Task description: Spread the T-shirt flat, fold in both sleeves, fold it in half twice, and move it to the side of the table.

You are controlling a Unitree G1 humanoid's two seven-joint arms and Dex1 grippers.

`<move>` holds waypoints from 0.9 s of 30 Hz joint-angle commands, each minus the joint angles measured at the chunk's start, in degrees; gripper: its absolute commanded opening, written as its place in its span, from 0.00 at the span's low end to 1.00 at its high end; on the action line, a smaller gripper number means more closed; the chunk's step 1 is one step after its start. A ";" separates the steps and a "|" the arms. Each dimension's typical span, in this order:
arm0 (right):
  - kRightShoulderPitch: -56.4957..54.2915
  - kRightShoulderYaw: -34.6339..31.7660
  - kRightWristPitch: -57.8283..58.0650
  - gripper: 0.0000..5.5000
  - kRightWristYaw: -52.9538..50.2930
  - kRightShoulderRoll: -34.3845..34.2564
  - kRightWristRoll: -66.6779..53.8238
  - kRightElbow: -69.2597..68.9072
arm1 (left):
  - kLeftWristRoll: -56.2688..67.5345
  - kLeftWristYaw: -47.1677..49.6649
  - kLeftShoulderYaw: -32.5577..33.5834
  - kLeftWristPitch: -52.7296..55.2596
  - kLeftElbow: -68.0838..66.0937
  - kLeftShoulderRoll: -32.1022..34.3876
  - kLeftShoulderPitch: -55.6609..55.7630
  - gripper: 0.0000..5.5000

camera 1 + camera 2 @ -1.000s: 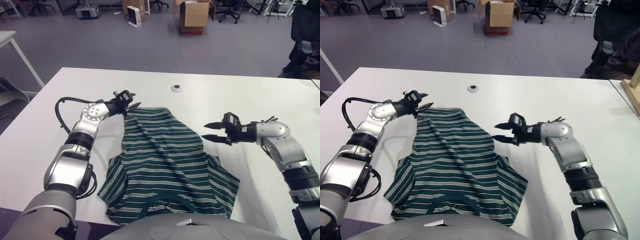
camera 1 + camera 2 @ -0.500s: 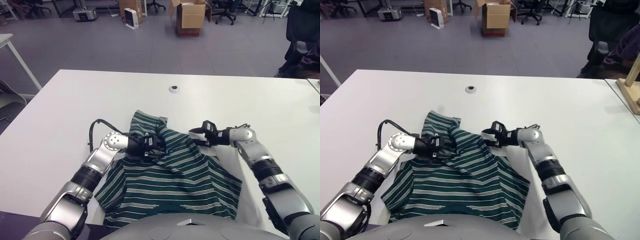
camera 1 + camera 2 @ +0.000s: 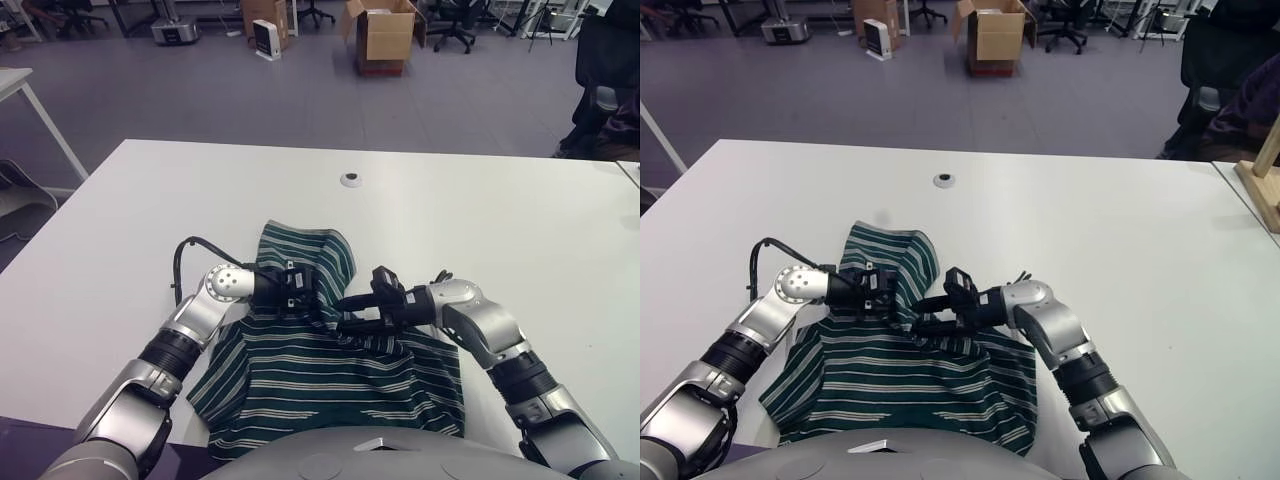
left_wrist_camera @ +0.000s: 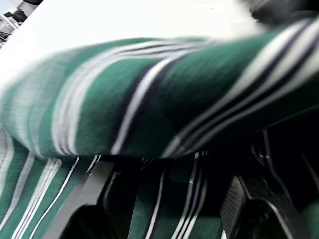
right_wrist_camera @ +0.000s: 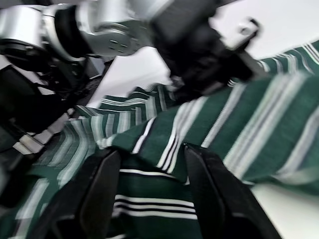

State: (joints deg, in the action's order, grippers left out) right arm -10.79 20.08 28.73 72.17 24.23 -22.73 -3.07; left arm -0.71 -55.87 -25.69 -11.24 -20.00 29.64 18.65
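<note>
The green T-shirt (image 3: 330, 370) with white stripes lies bunched at the near middle of the white table (image 3: 520, 220). Its far part is folded back toward me in a raised fold (image 3: 300, 245). My left gripper (image 3: 297, 287) rests on the shirt's middle, under that fold. In the left wrist view its fingers (image 4: 87, 196) stand wide apart, so it is open, and striped cloth (image 4: 164, 99) hangs over them. My right gripper (image 3: 345, 312) is just right of it, open, and a ridge of cloth (image 5: 164, 144) runs between its fingers (image 5: 102, 194).
A small round white disc (image 3: 350, 179) lies on the table beyond the shirt. Bare tabletop stretches to the left, right and far side. On the floor beyond the table stand cardboard boxes (image 3: 383, 30) and office chairs.
My left gripper has dragged the shirt's far hem toward me, folding it over the middle. The right gripper has moved left and nearer, onto the shirt beside the left one.
</note>
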 commanded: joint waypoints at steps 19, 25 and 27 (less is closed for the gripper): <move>-14.61 -2.68 -6.83 0.42 -9.54 -5.16 11.00 31.62 | -7.54 -0.26 -4.72 0.18 -10.29 3.39 -2.26 0.39; -15.64 -5.68 -5.96 0.21 -7.91 -7.69 7.79 30.52 | -8.47 0.18 -5.53 -0.63 -11.62 3.43 -1.97 0.40; -16.22 -6.63 -5.64 0.15 -8.01 -8.19 7.33 30.43 | -8.55 0.26 -5.63 -0.72 -11.89 3.46 -1.93 0.40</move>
State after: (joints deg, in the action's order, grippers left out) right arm -25.12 14.97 22.20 64.04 16.72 -13.89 28.09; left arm -0.65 -54.87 -27.07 -15.83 -25.44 30.11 21.42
